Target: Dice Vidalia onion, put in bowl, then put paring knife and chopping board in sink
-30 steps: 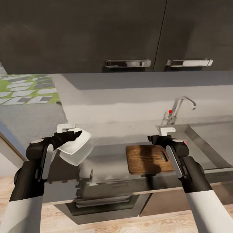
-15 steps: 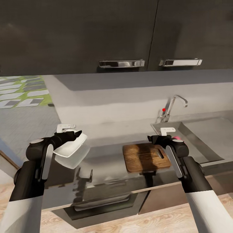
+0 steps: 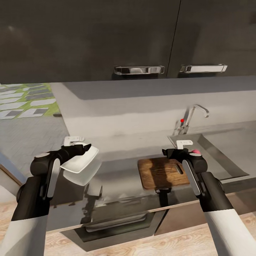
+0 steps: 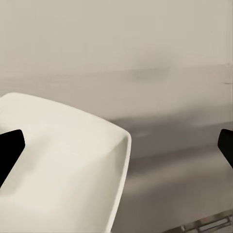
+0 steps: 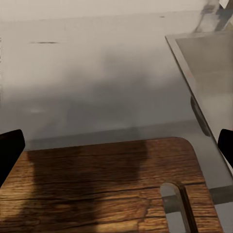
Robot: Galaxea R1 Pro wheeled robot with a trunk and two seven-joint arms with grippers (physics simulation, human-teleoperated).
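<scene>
The white bowl (image 3: pixel 80 164) sits on the grey countertop (image 3: pixel 119 167) at the left. My left gripper (image 3: pixel 82 148) hovers over its near rim, open, its fingertips (image 4: pixel 9 145) wide apart above the bowl (image 4: pixel 63 170). The dark wooden chopping board (image 3: pixel 161 173) lies to the right. My right gripper (image 3: pixel 170 153) hangs open just above the far edge of the chopping board (image 5: pixel 111 189), holding nothing. The steel sink (image 3: pixel 227 149) lies beyond the board. A bit of pinkish Vidalia onion (image 3: pixel 195 152) peeks from behind my right wrist. The paring knife lies by the sink's rim.
A chrome tap (image 3: pixel 193 115) with a red knob stands behind the sink. Dark wall cabinets (image 3: pixel 138 35) with metal handles hang overhead. Wooden floor shows below the counter's front edge.
The whole view swayed left, then back right, as the camera moved. Both grippers, bowl and board keep the same places relative to each other.
</scene>
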